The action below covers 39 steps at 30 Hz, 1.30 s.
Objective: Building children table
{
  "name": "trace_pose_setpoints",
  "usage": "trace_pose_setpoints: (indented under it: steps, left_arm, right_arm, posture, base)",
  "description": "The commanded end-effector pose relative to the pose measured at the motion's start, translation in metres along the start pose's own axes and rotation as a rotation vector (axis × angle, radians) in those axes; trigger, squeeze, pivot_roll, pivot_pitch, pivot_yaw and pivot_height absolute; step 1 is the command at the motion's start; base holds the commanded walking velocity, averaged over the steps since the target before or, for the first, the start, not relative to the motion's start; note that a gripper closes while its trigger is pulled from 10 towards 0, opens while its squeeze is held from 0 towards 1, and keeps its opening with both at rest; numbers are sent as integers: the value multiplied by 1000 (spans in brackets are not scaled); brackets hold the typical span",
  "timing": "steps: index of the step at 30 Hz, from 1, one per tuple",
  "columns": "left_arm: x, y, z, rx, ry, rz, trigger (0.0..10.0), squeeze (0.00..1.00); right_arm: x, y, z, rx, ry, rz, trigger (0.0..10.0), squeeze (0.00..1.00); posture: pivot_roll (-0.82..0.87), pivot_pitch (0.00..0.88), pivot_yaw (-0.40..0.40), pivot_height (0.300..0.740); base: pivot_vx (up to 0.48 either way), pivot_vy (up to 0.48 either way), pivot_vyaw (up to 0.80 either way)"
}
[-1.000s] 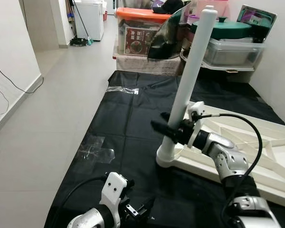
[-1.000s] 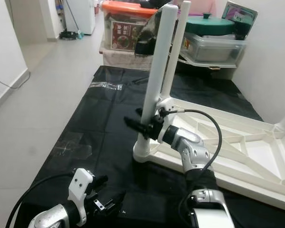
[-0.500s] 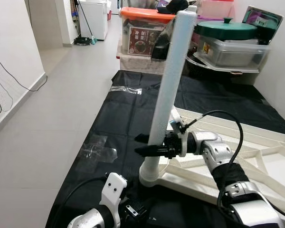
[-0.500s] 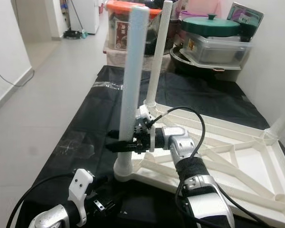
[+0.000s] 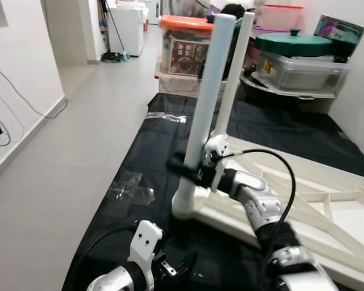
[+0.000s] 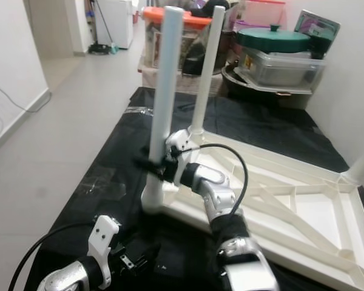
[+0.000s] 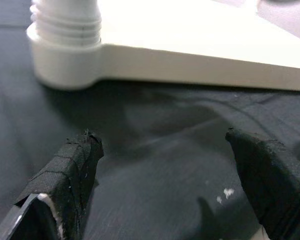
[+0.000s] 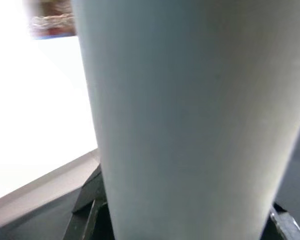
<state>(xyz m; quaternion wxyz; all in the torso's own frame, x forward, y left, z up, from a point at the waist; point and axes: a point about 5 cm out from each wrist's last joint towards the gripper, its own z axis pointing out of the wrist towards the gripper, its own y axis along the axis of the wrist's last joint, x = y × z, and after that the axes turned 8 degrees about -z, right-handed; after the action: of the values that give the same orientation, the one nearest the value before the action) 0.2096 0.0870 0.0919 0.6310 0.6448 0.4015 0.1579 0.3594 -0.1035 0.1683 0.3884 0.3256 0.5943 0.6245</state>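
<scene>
Left eye view: white tabletop (image 5: pixel 327 200) lies upside down on a black sheet covering a table, ribbed underside up. Near leg (image 5: pixel 201 115) stands upright in its corner socket (image 5: pixel 183 206); a second leg (image 5: pixel 235 66) stands upright at the far corner behind it. Right gripper (image 5: pixel 185 167) is clamped round the near leg low down, just above the socket, arm reaching in across the tabletop. Left gripper (image 5: pixel 176 271) hangs low over the sheet near the bottom edge, short of the socket. Storage bins (image 5: pixel 188 45) are stacked against the far wall. Right eye view: same layout; a third leg (image 6: pixel 361 170) shows at the right edge, so my reading is that the step in hand is seating or screwing the near leg into its socket, with the build well along. Left wrist view: two black fingers (image 7: pixel 75 165) spread wide, nothing between them, hovering just above the sheet; the ribbed collar of the socket and the tabletop edge lie ahead, apart from the fingers. Right wrist view: the leg's pale shaft sits right up against the camera, dark finger edges at either side of it, so the grip is closed on the leg. Next move likely calls for turning or pressing the leg home while keeping it plumb; the left gripper could brace the tabletop edge.
</scene>
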Motion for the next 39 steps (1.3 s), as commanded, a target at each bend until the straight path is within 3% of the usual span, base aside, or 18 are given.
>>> trace_pose_setpoints:
  steps: [1,6,8,10,14,15,18,19,20,21,23,24,25,26,30,33,35,39]
  left_arm:
    - [1,-3,-1,14,-3,-6,10000,0]
    - [1,-3,-1,18,-4,-6,10000,0]
    - [1,-3,-1,18,-4,-6,10000,0]
    - [1,-3,-1,16,-1,-5,10000,0]
    - [1,-2,-1,13,0,-6,10000,0]
    - [1,-2,-1,12,0,-6,10000,0]
    - [1,-2,0,12,0,-6,10000,0]
    - [1,-3,0,12,0,-6,10000,0]
    - [1,-3,0,12,0,-6,10000,0]
    - [0,-2,0,11,-1,-7,10000,0]
    - [0,-2,0,10,-1,-9,10000,0]
    - [0,-3,0,10,-1,-10,10000,0]
    - [0,-3,0,10,-1,-10,10000,0]
    - [0,-3,0,10,-1,-10,10000,0]
    - [0,-3,1,9,-2,-12,10000,0]
    - [0,-3,1,9,-3,-13,10000,0]
    - [0,-3,1,13,-8,-15,10000,0]
    - [0,-4,1,15,-10,-12,10000,0]
  right_arm:
    - [-28,-7,-15,50,-219,13,0,0]
    - [-27,-18,-26,115,-490,38,0,0]
    - [-27,-18,-26,115,-490,38,0,0]
    - [-21,-22,-34,141,-664,86,0,0]
    - [-8,-25,-35,170,-735,129,0,0]
    - [-1,-24,-31,164,-708,144,1412,0]
    - [4,-24,-28,157,-685,151,1412,0]
    - [10,-20,-24,136,-626,151,10000,0]
    - [10,-20,-24,136,-626,151,10000,0]
    - [12,-15,-19,89,-554,145,10000,1000]
    - [9,-11,-15,49,-498,135,10000,1000]
    - [5,-8,-12,11,-446,132,10000,894]
    - [5,-8,-12,11,-446,132,10000,894]
    - [0,-7,-9,-10,-378,174,10000,0]
    - [-12,4,-3,-41,70,222,10000,0]
    - [-13,6,-4,-31,151,220,10000,0]
    - [-14,15,-16,8,557,165,10000,0]
    - [-11,16,-21,31,708,143,10000,0]
  posture:
    - [201,0,-90,740]
    - [204,0,-92,740]
    - [204,0,-92,740]
    - [202,0,-94,740]
    - [206,0,-98,740]
    - [206,0,-98,740]
    - [206,0,-98,740]
    - [205,0,-99,740]
    - [205,0,-99,740]
    - [201,0,-98,740]
    - [201,0,-101,740]
    - [200,0,-101,740]
    - [200,0,-101,740]
    - [202,0,-102,740]
    - [201,0,-102,740]
    - [201,0,-102,740]
    - [220,0,-102,740]
    - [234,0,-109,740]
  base:
    - [0,0,0]
    - [0,0,0]
    - [0,0,0]
    - [0,0,0]
    - [0,0,0]
    - [0,0,0]
    - [0,0,0]
    - [0,0,0]
    - [0,0,0]
    - [0,0,0]
    - [0,0,0]
    - [0,0,0]
    - [0,0,0]
    - [0,0,0]
    - [0,0,0]
    - [0,0,0]
    - [0,0,0]
    - [0,0,0]
